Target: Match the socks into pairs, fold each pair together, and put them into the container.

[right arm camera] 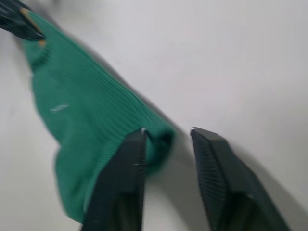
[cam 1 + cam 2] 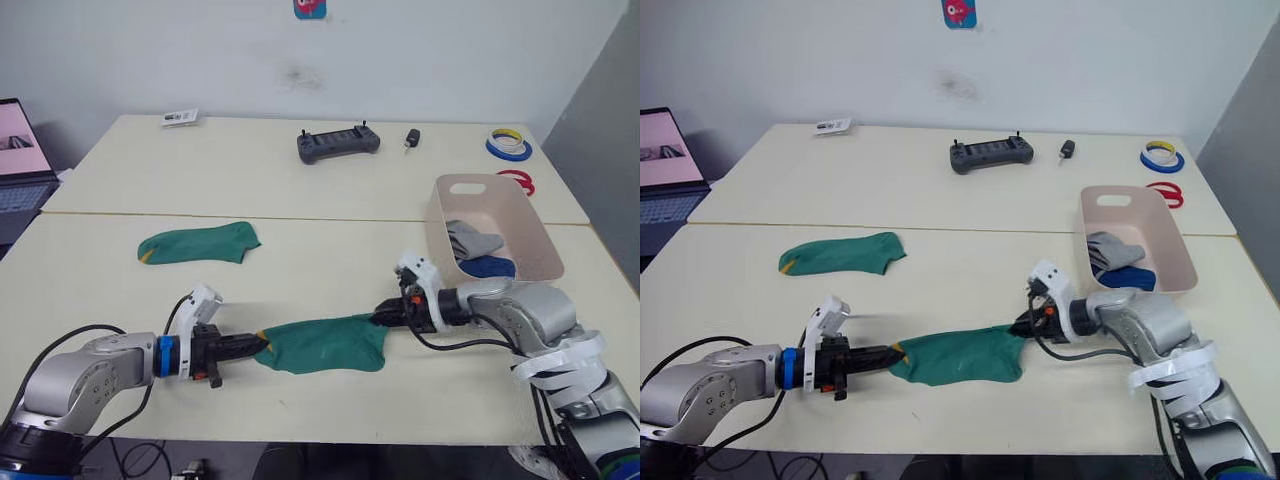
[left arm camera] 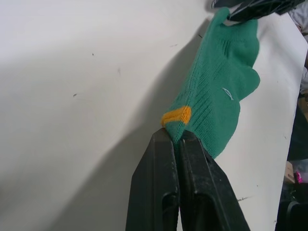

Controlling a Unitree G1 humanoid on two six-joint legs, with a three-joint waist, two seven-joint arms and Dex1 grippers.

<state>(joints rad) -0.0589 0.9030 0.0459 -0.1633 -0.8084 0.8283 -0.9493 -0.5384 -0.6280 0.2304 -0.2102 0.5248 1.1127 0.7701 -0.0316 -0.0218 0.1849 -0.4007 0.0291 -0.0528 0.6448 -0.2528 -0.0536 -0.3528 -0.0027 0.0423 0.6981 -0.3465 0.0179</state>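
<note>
A green sock (image 2: 325, 343) lies stretched near the table's front edge between my two grippers. My left gripper (image 2: 255, 347) is shut on its end with the yellow mark (image 3: 176, 115). At the sock's other end my right gripper (image 1: 168, 139) is open, and the sock's edge lies against one finger (image 1: 127, 163). A second green sock (image 2: 198, 244) lies flat further back on the left. The container (image 2: 437, 215), a pinkish-beige bin, stands at the right with a grey sock (image 2: 472, 238) and a dark blue sock (image 2: 492, 267) inside.
On the far table lie a dark controller (image 2: 338, 143), a small black item (image 2: 411, 138), a white card (image 2: 180, 117), tape rolls (image 2: 508, 143) and a red ring (image 2: 518, 180). A laptop (image 2: 20, 160) stands at the far left.
</note>
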